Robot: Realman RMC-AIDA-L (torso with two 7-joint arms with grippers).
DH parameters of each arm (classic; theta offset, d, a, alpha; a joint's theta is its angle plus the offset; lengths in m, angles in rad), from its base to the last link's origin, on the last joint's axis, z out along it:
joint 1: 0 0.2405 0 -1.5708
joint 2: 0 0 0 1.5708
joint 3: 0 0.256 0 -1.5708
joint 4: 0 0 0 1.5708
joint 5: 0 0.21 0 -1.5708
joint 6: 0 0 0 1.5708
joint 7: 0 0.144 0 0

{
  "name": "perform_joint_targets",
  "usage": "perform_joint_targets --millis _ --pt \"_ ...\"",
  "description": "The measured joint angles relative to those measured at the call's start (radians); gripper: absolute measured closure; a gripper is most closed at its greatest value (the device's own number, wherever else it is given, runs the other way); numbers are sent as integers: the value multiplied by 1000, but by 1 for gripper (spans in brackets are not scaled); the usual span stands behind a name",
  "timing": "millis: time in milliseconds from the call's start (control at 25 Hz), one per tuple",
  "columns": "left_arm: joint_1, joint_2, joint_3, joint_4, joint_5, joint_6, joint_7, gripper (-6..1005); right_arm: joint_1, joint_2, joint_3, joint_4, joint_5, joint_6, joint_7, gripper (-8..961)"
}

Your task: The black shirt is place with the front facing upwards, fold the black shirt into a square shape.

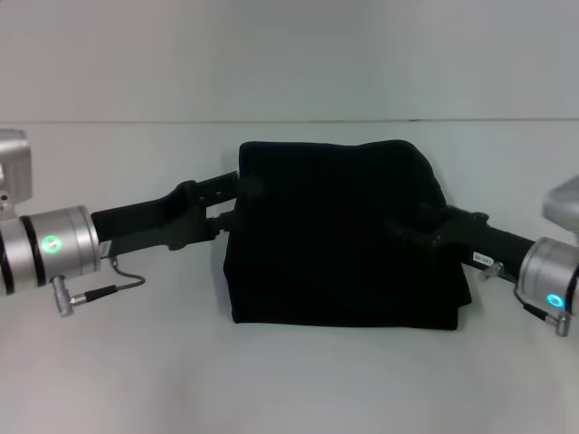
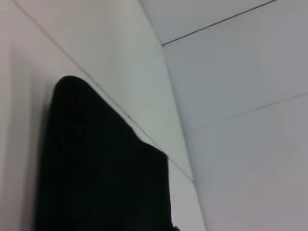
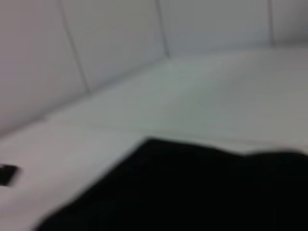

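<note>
Already the plain black cotton shirt (image 1: 339, 235) lies folded roughly square on the white table (image 1: 136, 362), between both grippers; left gripper (image 1: 232, 199) hovers above its left edge, right gripper (image 1: 409, 231) rests upon it, presumably finishing a fold; neither grip can be told

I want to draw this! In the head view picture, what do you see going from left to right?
Left arm's end effector hovering above the shirt's left edge → the black shirt, folded into a blocky shape on the white table → right arm's end effector, lying over the shirt's right side.
</note>
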Motion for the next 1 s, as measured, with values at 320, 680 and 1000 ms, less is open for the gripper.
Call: perform_joint_targets --millis 320,680,1000 --pt "5 9 10 -1 12 -48 -35 122 7 -3 -47 -3 4 95 74 235" --pt "-24 36 61 -2 84 -166 -184 122 -130 -8 -14 -133 13 -236 -4 235" --pt "-64 15 146 -3 106 -303 -217 123 -238 -16 -25 -156 3 -348 -92 234"
